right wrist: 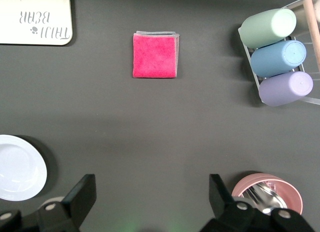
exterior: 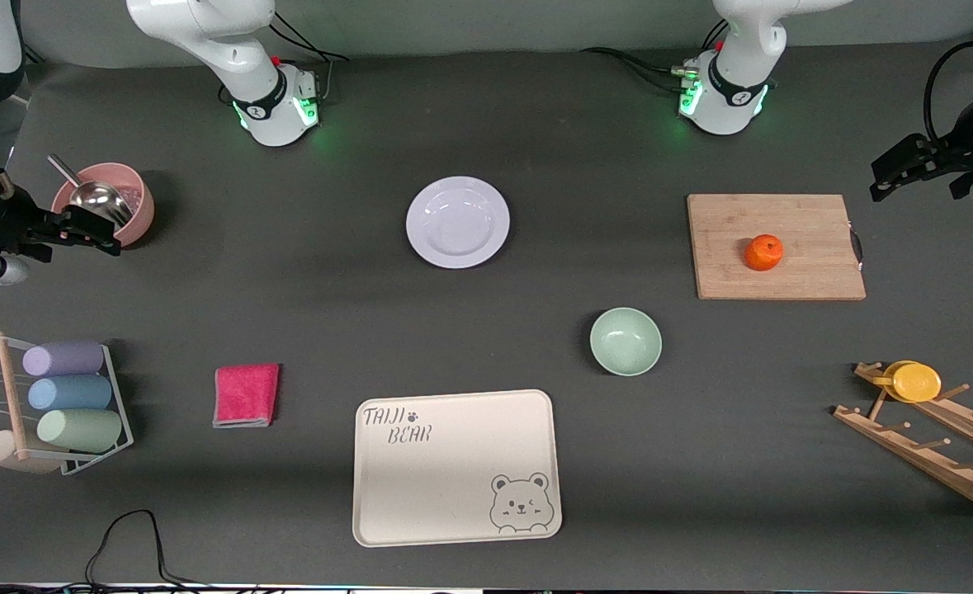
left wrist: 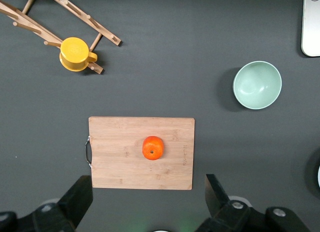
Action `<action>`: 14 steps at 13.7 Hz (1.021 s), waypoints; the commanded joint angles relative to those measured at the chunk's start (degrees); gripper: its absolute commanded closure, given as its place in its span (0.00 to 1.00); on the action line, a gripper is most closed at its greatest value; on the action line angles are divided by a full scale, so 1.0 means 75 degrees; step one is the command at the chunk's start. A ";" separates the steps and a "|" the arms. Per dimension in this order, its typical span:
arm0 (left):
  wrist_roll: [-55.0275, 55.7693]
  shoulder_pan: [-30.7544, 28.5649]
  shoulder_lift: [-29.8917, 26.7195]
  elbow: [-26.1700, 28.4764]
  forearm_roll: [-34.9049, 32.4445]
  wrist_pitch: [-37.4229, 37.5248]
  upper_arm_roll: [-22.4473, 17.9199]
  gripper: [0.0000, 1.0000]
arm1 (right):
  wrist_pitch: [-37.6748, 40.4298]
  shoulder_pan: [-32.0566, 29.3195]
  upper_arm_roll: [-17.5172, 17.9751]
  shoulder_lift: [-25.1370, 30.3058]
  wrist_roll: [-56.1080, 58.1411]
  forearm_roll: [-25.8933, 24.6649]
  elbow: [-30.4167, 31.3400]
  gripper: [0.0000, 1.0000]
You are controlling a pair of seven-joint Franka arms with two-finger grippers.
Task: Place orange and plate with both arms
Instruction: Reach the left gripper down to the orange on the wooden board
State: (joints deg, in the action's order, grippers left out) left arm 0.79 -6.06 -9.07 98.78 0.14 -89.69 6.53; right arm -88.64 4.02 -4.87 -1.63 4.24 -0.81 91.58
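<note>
Fingers of the left gripper (left wrist: 147,204) spread wide, nothing between them; it hangs above the table at the left arm's end, past the edge of the rectangular pale wooden cutting board (exterior: 775,246). Fingers of the right gripper (right wrist: 148,199) likewise parted and empty, in the air beside the round pink bowl (exterior: 127,198) that holds a steel scoop (exterior: 90,192), at the right arm's end.

Small round bright-orange fruit (exterior: 763,252): glossy, faintly dimpled skin, stem mark on top (seen in the left wrist view); sits alone near the middle of the cutting board, bare wood on all sides of it.

Round glossy white plate (exterior: 457,222): wide rim, shallow centre, faint lavender tint; lies flat on the dark grey table (exterior: 304,272) between the two arm bases, with bare tabletop all round it.

Small mint-green bowl (exterior: 625,341): nearer the front camera than the plate and the board, apart from both.

Rectangular beige tray with bear print (exterior: 456,467): near the front edge, its surface bare.

Folded pink cloth (exterior: 245,395): beside the tray, toward the right arm's end.

Wire rack of four pastel cylinders (exterior: 65,393) and wooden peg rack with a yellow cup (exterior: 913,381): at the two ends of the table.
</note>
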 commanded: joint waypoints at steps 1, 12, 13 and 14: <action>-0.0093 -0.0001 0.0060 -0.0209 0.0004 0.0251 -0.0027 0.00 | 0.0112 0.0004 0.0040 0.0042 -0.0202 -0.0137 0.0012 0.00; -0.0058 -0.0188 0.0506 0.2024 -0.0172 -0.1161 -0.0085 0.00 | 0.0112 -0.0008 0.0040 0.0030 -0.0202 -0.0137 0.0000 0.00; -0.0046 -0.0200 0.0471 0.2551 -0.0172 -0.1665 -0.0085 0.00 | 0.0112 -0.0008 0.0040 0.0042 -0.0202 -0.0137 0.0000 0.00; -0.0046 -0.0258 0.0424 0.3102 -0.0172 -0.2204 -0.0085 0.00 | 0.0112 0.0004 0.0052 0.0042 -0.0202 -0.0137 0.0000 0.00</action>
State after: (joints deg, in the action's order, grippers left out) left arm 0.78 -7.16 -3.26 113.63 -0.58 -99.77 5.76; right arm -88.64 4.02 -4.87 -1.74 4.22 -0.81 91.64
